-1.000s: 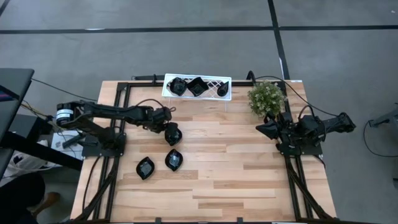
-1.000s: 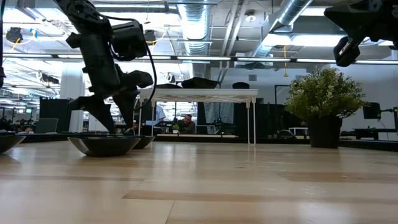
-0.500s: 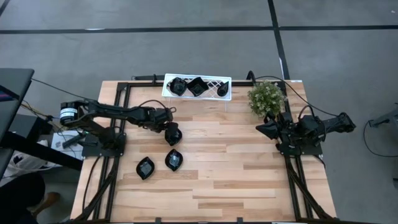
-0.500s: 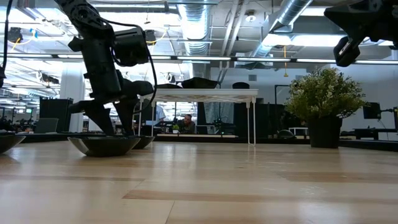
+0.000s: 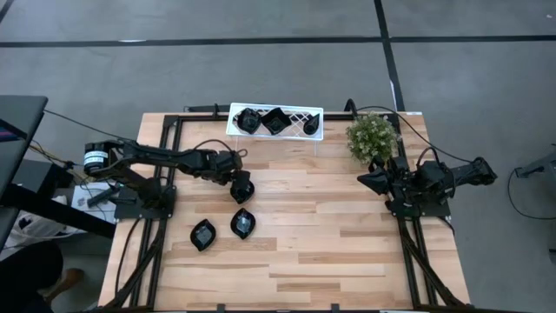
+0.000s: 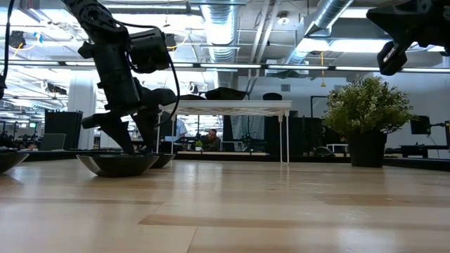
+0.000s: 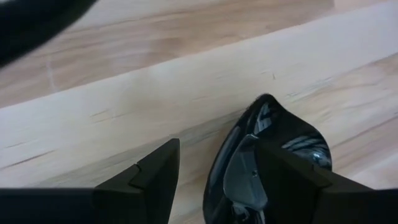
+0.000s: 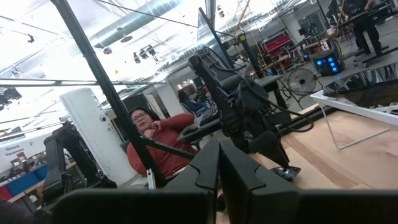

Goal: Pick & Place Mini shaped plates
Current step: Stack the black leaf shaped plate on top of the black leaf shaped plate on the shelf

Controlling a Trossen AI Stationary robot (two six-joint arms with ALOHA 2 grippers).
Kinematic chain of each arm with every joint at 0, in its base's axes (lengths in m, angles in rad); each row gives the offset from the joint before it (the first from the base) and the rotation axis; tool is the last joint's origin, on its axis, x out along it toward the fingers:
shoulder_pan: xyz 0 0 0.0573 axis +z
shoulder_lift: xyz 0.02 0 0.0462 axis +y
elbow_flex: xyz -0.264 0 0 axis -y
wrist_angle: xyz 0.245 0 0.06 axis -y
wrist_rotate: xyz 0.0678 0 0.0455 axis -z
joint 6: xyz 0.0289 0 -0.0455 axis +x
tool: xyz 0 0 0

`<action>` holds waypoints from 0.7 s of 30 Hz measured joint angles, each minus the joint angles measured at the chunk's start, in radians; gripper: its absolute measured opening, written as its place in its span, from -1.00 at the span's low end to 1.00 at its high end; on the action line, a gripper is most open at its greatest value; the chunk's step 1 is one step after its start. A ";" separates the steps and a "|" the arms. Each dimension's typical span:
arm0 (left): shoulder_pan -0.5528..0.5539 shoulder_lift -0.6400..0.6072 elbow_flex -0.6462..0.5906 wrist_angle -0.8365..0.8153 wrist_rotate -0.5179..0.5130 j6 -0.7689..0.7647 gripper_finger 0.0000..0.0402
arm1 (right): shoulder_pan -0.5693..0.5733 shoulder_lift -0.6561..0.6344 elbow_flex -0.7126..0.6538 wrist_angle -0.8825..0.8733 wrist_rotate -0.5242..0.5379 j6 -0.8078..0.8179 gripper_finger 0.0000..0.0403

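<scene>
Three mini shaped plates lie on the wooden table: one black leaf-shaped plate point(image 5: 242, 188) under my left gripper point(image 5: 235, 178), and two more point(image 5: 202, 235) point(image 5: 243, 223) nearer the front edge. Three other black plates sit in the white lattice rack point(image 5: 295, 130) at the far edge. My left gripper point(image 7: 217, 146) is open and points steeply down, astride the plate point(image 7: 280, 140). In the low view a nearer plate point(image 6: 116, 163) partly hides this one. My right gripper point(image 8: 219, 165) is shut and empty, folded back at the table's right point(image 5: 369, 181). My left gripper stands astride the leaf plate's rim point(image 7: 214, 180), one finger point(image 7: 286, 180) over the plate's inside and the other point(image 7: 155, 177) outside above the wood. The fingers come from above. Whether either finger touches the plate, I cannot tell.
A small green plant point(image 5: 372, 137) in a dark pot stands at the far right, close to the right arm. The rack stands on thin legs point(image 6: 283, 137). Bare wood spreads across the table's middle and near side point(image 5: 321, 243). People sit in the room beyond the table.
</scene>
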 joint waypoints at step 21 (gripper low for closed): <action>-0.004 0.017 0.000 0.024 0.009 0.000 0.05 | 0.000 0.000 0.000 0.001 0.000 0.000 -0.97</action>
